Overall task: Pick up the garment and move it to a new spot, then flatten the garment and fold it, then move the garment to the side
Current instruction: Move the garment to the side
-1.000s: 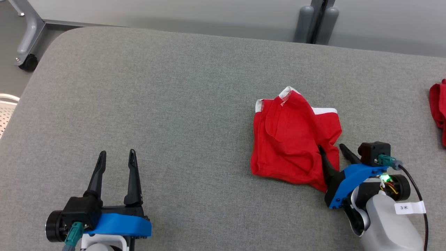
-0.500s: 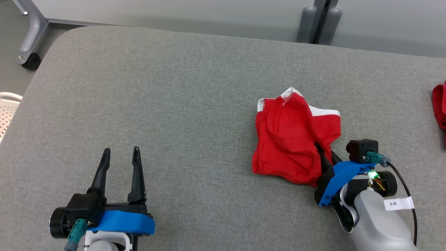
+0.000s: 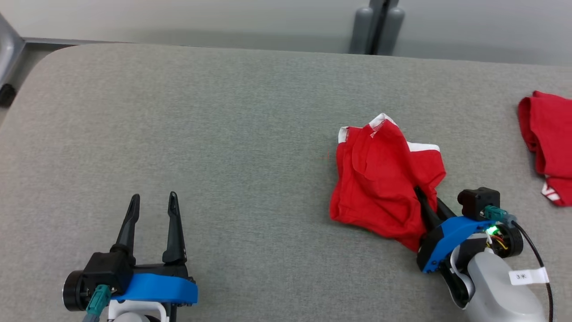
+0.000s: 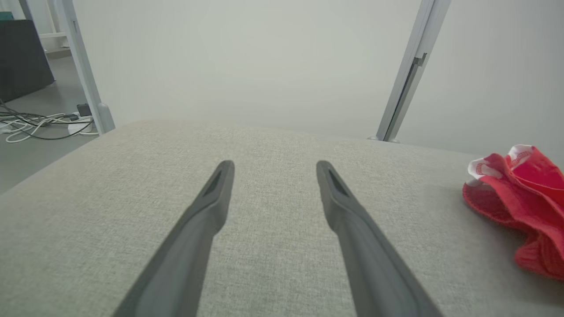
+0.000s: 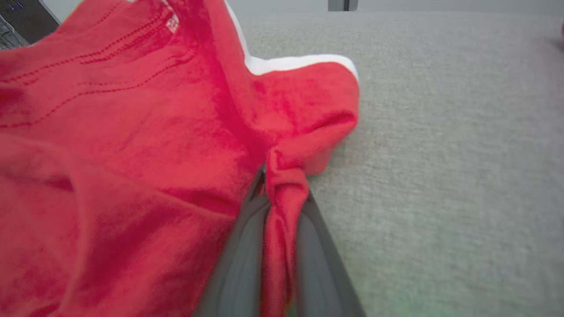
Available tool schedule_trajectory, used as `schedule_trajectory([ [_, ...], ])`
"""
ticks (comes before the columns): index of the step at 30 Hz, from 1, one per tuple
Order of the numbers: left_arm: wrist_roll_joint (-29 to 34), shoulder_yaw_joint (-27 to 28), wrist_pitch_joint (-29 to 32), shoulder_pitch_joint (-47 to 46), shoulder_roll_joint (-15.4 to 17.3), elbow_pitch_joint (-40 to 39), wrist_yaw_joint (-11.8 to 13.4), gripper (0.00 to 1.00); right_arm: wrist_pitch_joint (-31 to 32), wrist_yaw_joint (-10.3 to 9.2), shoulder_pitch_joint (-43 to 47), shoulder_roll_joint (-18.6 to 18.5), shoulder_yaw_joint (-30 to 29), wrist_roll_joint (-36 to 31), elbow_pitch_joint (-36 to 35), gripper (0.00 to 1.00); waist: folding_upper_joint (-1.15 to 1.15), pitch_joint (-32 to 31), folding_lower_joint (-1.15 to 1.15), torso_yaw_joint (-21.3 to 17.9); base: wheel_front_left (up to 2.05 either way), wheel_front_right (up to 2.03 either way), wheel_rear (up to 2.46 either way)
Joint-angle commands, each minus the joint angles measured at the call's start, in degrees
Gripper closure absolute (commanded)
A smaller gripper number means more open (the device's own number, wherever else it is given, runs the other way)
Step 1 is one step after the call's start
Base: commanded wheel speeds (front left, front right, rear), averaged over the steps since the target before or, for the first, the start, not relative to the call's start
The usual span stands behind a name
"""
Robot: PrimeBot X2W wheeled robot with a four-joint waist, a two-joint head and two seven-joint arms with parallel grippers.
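Note:
The garment (image 3: 380, 179) is red with a white band, lying crumpled right of centre on the grey padded table (image 3: 223, 134). My right gripper (image 3: 430, 201) is shut on a pinched fold at the garment's near right edge; in the right wrist view the red cloth (image 5: 132, 154) is squeezed between the two dark fingers (image 5: 238, 255). My left gripper (image 3: 153, 199) stands open over bare table at the lower left, well away from the cloth. The left wrist view shows its spread fingers (image 4: 207, 207) and the garment (image 4: 520, 198) far to the right.
A second red cloth (image 3: 547, 138) lies at the table's right edge. Behind the table runs a pale wall with a grey post (image 3: 377, 27). The table's rounded far left corner (image 3: 40, 58) drops off to the floor.
My right gripper closed from open onto the garment's near right edge, bunching the cloth between its fingers. The head camera shifted right, bringing more of the second red cloth into view.

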Motion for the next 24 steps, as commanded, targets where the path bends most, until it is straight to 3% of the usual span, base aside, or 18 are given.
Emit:
schedule_trajectory([
  [1, 0.04, 0.08, -0.1, -0.37, -0.07, -0.39, -0.29, 0.0, -0.53, 0.0, 1.91, -1.59, 0.52, 0.89, -1.05, 1.0, 0.0, -0.19, 0.0, -2.41, 0.0, 0.0, 0.0],
  [13, 2.57, 0.81, -0.1, -3.9, 0.06, -2.21, -1.32, 0.0, -0.92, 0.0, 9.5, -8.45, 1.42, 3.46, -12.15, 1.0, 0.0, 2.38, 0.0, -14.83, 0.0, 0.0, 0.0],
  [24, 3.53, 1.31, -0.1, -6.39, 0.11, -2.45, -2.22, 0.0, 2.24, 0.01, 7.54, -12.49, 2.04, 0.79, -21.03, 1.0, 0.0, 4.14, 0.0, -15.97, 0.0, 0.0, 0.0],
])
